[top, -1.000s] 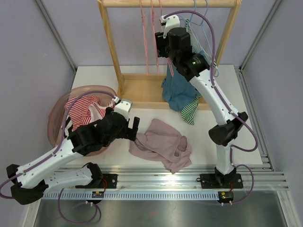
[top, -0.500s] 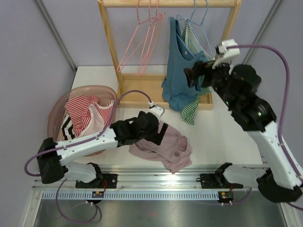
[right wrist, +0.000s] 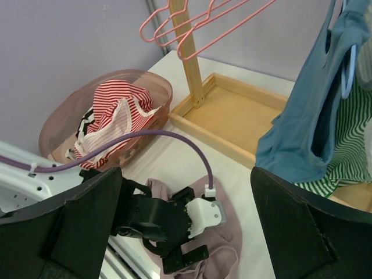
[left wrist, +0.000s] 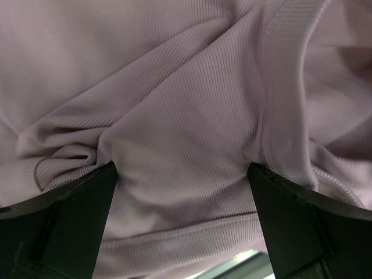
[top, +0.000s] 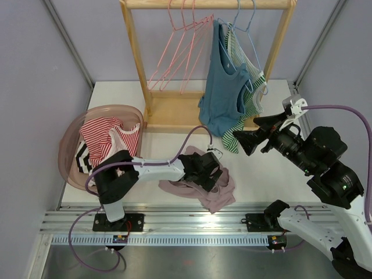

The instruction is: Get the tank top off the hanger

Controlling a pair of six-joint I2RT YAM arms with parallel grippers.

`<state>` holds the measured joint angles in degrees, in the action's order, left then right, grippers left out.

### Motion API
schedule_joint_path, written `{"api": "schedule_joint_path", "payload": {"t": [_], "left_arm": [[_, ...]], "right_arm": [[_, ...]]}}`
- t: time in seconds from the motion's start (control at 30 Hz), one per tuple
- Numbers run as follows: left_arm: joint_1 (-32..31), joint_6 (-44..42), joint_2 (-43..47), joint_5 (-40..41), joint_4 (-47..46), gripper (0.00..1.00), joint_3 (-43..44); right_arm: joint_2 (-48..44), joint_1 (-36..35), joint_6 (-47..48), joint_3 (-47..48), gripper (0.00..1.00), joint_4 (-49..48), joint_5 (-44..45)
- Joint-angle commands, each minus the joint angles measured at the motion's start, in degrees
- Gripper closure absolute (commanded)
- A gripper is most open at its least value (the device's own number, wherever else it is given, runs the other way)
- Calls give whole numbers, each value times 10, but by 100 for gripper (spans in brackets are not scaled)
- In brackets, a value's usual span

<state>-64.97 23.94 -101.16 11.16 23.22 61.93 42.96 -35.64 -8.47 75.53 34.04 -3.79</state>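
Rack [top: 135,58] stands at the back of the table [top: 116,99]. Hangers [top: 180,58] are on its left half, the tank top [top: 224,99] hangs on the right with another top [top: 251,96] just behind it. Basket [top: 67,145] sits at the left edge, clothes [top: 102,136] piled in it. A loose shirt [top: 218,195] lies up front, mid-table — my left claw [top: 204,168] is right on top of it. My right claw [top: 239,139] hangs to the right, in front of the tank top.

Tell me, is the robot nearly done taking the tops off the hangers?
Partly. One mauve top lies loose on the table, and the pink hangers are bare. The left gripper, open, presses down on that top. The blue tank top and a green striped top behind it hang on the blue hangers. The open right gripper is apart from both.
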Motion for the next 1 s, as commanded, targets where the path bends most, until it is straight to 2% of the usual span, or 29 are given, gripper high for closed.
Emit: {"api": "schedule_joint_path", "payload": {"t": [0.0,0.07,0.1,0.13,0.17,0.2,0.23,0.27,0.47,0.73,0.9,0.97], "left_arm": [[-7,17,-25,2,-41,1,8],[-8,22,-37,-12,-54,11,-12],[-9,26,-40,-19,-64,20,-20],[-9,29,-42,-21,-68,44,-25],[-12,31,-43,-21,-70,55,-36],[-13,33,-43,-18,-73,71,-41],[-14,36,-42,-18,-72,96,-44],[-13,38,-33,-15,-71,100,-48],[-13,43,50,35,-13,100,-52],[-6,72,230,201,141,100,24],[51,69,298,256,244,100,83],[93,59,327,260,273,100,113]], "right_arm": [[-27,-3,-13,-13,0,-4,-46],[-35,-3,-15,-20,0,-8,-50],[-43,-3,-17,-23,0,-10,-51],[-46,-3,-18,-24,0,-11,-53],[-50,-3,-18,-25,0,-14,-54],[-57,-3,-19,-26,1,-16,-54],[-59,-3,-19,-26,1,-17,-54],[-61,-3,-18,-26,0,-17,-53],[-63,-3,-14,-22,0,-11,-43],[-67,-3,-14,-23,1,-8,-36],[-72,-3,-14,-18,1,-8,-35],[-72,-2,-15,-14,1,-8,-34]]}}
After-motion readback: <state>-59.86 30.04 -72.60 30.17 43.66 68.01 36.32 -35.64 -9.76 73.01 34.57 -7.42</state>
